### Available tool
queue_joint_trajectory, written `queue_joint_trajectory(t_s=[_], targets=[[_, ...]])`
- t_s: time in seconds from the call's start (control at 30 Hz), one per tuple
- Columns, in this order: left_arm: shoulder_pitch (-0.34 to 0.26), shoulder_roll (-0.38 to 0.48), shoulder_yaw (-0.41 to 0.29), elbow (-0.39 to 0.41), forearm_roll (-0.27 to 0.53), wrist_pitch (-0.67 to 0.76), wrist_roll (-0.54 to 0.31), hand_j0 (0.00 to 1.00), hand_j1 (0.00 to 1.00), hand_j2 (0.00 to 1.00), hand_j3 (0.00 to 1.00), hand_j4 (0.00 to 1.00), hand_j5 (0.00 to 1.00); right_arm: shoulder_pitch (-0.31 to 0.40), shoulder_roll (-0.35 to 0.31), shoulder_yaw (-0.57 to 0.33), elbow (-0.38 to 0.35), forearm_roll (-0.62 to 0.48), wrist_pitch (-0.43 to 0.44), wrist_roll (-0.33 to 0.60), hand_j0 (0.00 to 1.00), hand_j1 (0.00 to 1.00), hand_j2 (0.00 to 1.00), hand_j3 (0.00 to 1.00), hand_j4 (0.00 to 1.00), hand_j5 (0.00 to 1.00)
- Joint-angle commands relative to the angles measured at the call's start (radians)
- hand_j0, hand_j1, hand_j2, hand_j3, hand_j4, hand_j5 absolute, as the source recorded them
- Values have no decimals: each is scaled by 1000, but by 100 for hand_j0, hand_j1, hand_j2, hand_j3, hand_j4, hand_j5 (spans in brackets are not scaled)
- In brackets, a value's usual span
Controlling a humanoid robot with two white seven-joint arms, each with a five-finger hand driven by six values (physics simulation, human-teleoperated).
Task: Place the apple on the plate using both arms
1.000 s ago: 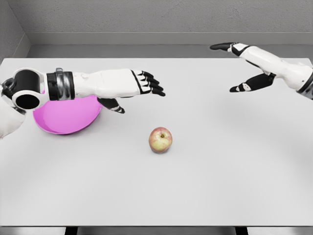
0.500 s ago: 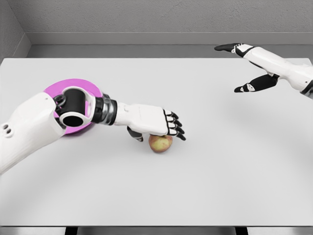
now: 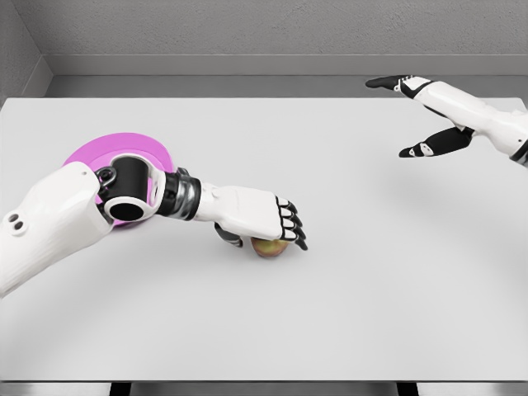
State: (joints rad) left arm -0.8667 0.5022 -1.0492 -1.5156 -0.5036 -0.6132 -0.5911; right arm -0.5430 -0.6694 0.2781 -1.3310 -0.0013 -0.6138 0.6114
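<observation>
Plate [image 3: 99,151]: one, pink, far left of table [image 3: 346,289], partly behind left forearm; nothing visible in it.
Apple [image 3: 268,247]: one, on table near centre, right of plate.
Left hand [image 3: 257,223]: curled over apple, closing on it.
Right hand [image 3: 417,115]: raised far right, fingers spread, holding nothing.

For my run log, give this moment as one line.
left robot hand: over apple, closing | right robot hand: raised, open | plate: empty

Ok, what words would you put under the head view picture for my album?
Left hand covers the apple on the table; the pink plate waits behind, right hand open.
</observation>
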Motion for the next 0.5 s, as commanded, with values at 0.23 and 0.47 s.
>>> queue_joint_trajectory(t_s=[0.23,0.47], targets=[[0,-5,-8,-6,5,2,0,80,80,80,80,80,80,2,-1,0,0,-8,3,0,100,100,100,100,100,100],[0,-5,-28,-6,5,2,-1,70,70,70,70,70,70,2,-2,0,0,-8,3,0,100,100,100,100,100,100]])
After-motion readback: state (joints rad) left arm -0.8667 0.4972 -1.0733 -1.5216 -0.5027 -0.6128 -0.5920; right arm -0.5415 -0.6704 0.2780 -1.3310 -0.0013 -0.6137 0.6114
